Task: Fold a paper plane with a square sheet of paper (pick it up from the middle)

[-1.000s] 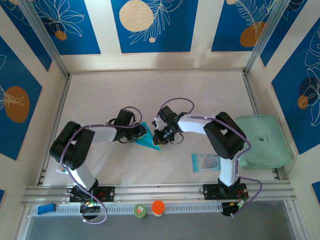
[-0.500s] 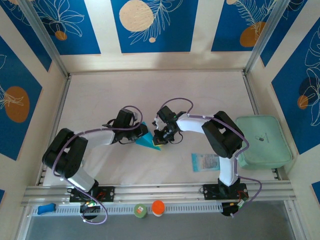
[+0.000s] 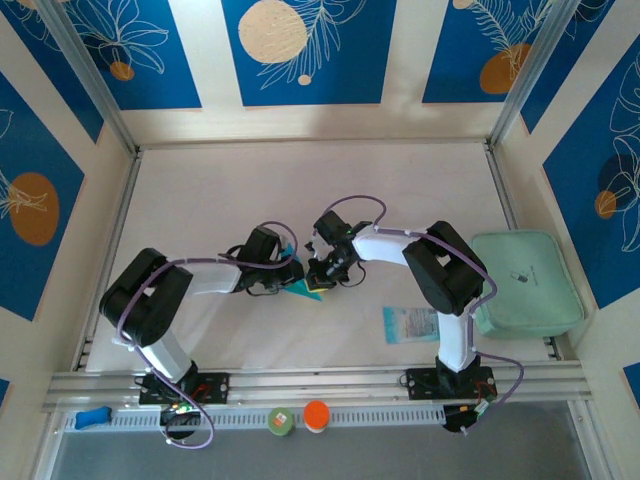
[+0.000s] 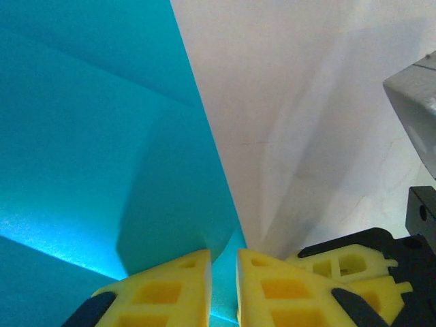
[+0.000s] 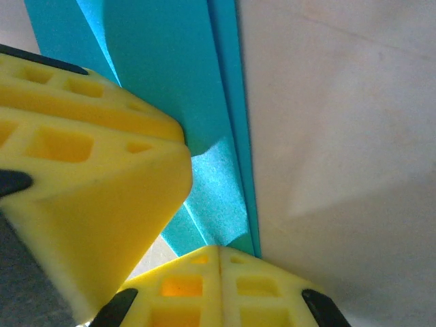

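1. The pale table (image 3: 300,190) takes up the middle of the top view, with blue-patterned walls around it.
2. The left arm (image 3: 150,300) reaches from lower left toward the centre. The right arm (image 3: 450,270) reaches from lower right and bends leftward. Their tips meet just below the middle of the frame.
3. A mint-green pad (image 3: 525,283) lies at the table's right edge, well apart from both grippers.
4. The folded cyan paper (image 3: 302,291) sits between the two grippers at the centre of the table. It has a crease and raised flaps in the left wrist view (image 4: 88,136) and layered edges in the right wrist view (image 5: 170,82).
5. The left gripper (image 3: 288,272) has its yellow fingers drawn to a thin slit (image 4: 224,255). Cyan shows inside the slit, but it is not pinching the paper's edge.
6. The right gripper (image 3: 320,280) has its fingertips pressed tight together (image 5: 218,248). The paper's edge runs right up to them, but I cannot tell whether it is nipped between them or only lies beneath.
7. A pale printed packet (image 3: 410,324) lies lower right of the paper, near the right arm.
8. An orange round thing (image 3: 316,414) and a green one (image 3: 281,421) sit side by side on the rail at the bottom.
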Controlling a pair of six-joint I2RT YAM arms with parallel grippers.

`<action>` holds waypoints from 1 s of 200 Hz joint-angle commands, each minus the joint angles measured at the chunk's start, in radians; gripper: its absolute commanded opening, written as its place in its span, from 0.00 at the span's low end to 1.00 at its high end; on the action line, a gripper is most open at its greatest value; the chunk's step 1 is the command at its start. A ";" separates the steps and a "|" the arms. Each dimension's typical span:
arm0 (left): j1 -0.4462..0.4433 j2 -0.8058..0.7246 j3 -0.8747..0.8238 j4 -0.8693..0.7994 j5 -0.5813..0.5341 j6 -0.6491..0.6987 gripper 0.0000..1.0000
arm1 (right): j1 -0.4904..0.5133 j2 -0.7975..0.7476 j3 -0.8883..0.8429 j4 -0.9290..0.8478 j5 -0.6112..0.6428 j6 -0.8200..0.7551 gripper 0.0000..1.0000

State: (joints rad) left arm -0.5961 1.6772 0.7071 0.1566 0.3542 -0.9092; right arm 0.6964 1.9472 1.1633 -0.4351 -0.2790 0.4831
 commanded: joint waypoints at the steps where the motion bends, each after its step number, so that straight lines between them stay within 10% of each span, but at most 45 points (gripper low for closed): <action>1: -0.007 0.019 -0.023 -0.019 -0.034 0.008 0.18 | -0.005 0.060 -0.026 -0.082 0.096 0.003 0.00; 200: 0.419 0.108 0.124 -0.283 -0.087 0.250 0.19 | -0.020 0.102 -0.108 -0.159 0.199 -0.054 0.00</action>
State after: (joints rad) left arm -0.2596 1.7344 0.8104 -0.0349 0.4255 -0.7326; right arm 0.6888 1.9476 1.1423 -0.4232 -0.2817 0.4374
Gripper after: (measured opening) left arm 0.191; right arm 0.041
